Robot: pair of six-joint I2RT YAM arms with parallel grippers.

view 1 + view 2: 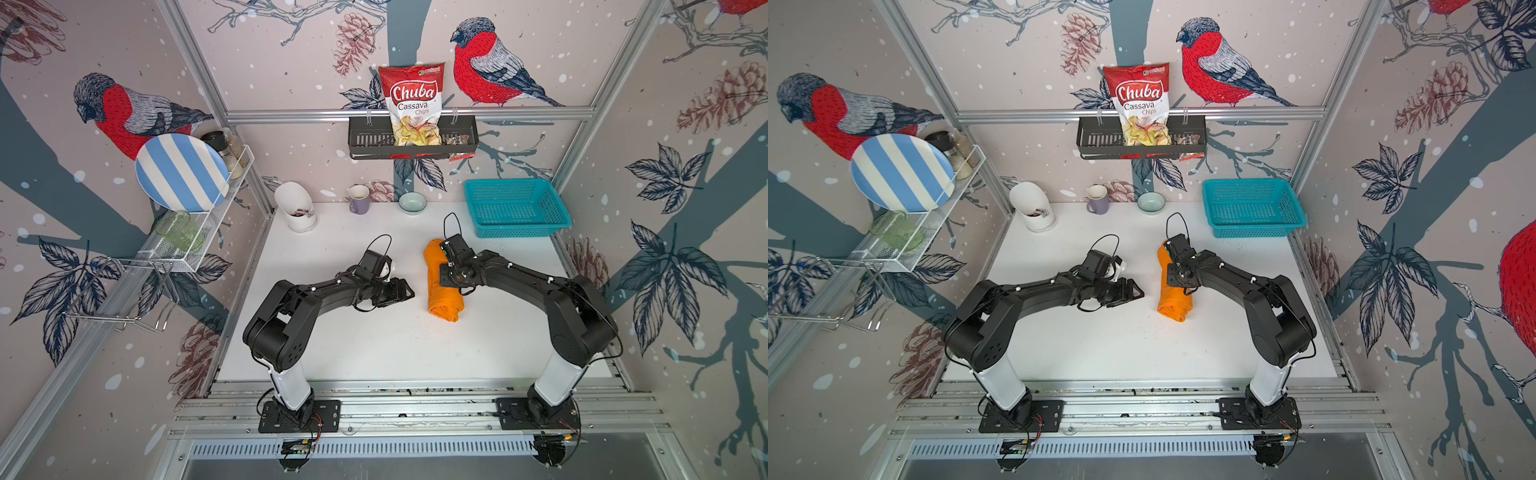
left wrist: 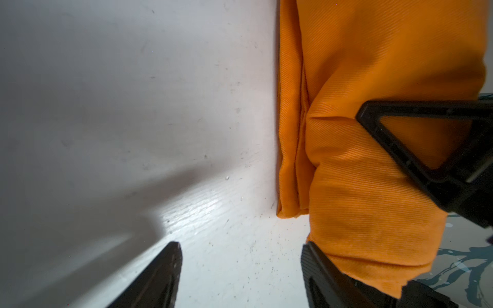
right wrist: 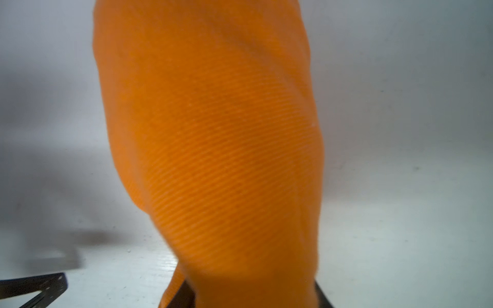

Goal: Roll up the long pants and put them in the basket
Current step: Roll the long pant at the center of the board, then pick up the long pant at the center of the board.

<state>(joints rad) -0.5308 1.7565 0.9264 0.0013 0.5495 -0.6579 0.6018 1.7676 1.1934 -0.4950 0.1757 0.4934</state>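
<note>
Top views, both: the long pants (image 1: 444,301) (image 1: 1173,305) lie as a tight orange roll on the white table (image 1: 374,345), a little right of centre. The roll runs near to far. Its near end shows loose layered edges.

Left gripper (image 1: 409,293) (image 1: 1138,294): low over the table, just left of the roll's near half, tips pointing at it. Left wrist view confirms the fingers (image 2: 160,277) are spread wide with bare table between them. One finger sits against the cloth at the roll's end; true contact not certain. Nothing held.

Right gripper (image 3: 253,298): comes in from the right and sits on top of the roll's middle. In the top views its own wrist hides the tips. Right wrist view: orange cloth (image 3: 213,133) fills the centre and passes between the two dark fingers at the frame edge. Left wrist view shows one of the right arm's fingers (image 2: 402,152) lying on the roll (image 2: 373,66). Pinching or only resting: cannot tell.

A teal basket (image 1: 519,230) stands far right, well apart from the roll.
</note>
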